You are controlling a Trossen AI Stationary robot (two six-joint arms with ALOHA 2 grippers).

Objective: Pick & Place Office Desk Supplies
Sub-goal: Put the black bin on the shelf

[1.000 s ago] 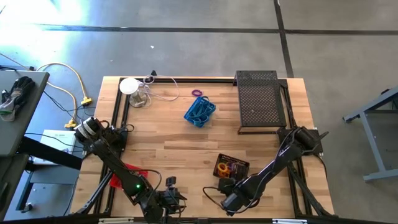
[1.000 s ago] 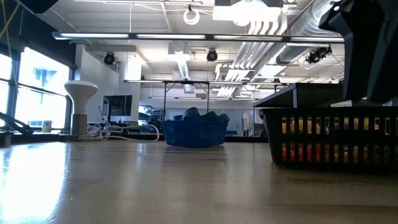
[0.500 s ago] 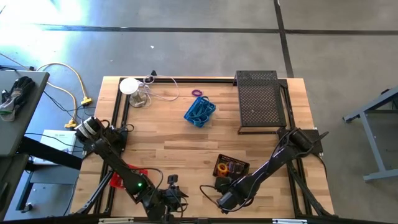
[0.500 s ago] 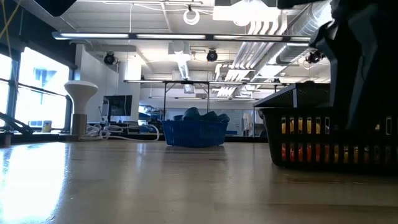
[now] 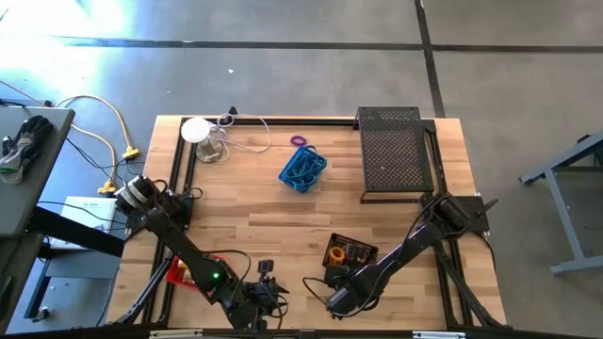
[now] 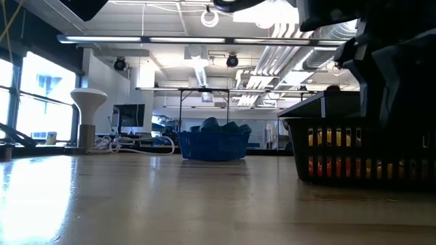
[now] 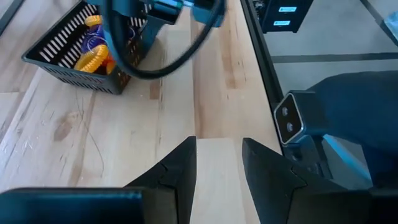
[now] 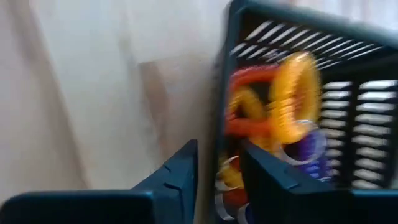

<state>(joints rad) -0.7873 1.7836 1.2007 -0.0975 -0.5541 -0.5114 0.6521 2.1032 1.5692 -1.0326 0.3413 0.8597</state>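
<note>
Setting: a wooden tabletop [image 5: 273, 212] in an open workshop hall with ceiling ducts and lamps, grey concrete floor around it.

Far edge: a white round disc [image 5: 195, 130] with cables at the far left, a large flat black mesh tray [image 5: 394, 156] at the far right.

Supplies: a blue basket [image 5: 302, 169] of grey band loops sits far centre, a purple ring [image 5: 300, 141] just beyond it; a red basket [image 5: 193, 268] lies near left, partly under the left arm; a black basket [image 5: 350, 253] with yellow, orange and purple coils sits near right.

Right tool: the right tool [image 8: 219, 163] is at the black basket's near left corner, its two fingers astride the basket wall with a narrow gap between them; whether they have clamped the wall I cannot tell.

Left tool: the left tool [image 7: 217, 167] hovers over bare wood near the front edge, fingers partly apart and holding nothing.

Step in hand: apparently taking the black basket by its rim.

Doing it well: one finger should go fully inside the mesh wall, clear of the coils, and the other outside; close squarely on the rim so the light basket neither tips nor slides, then lift level so nothing spills.
</note>
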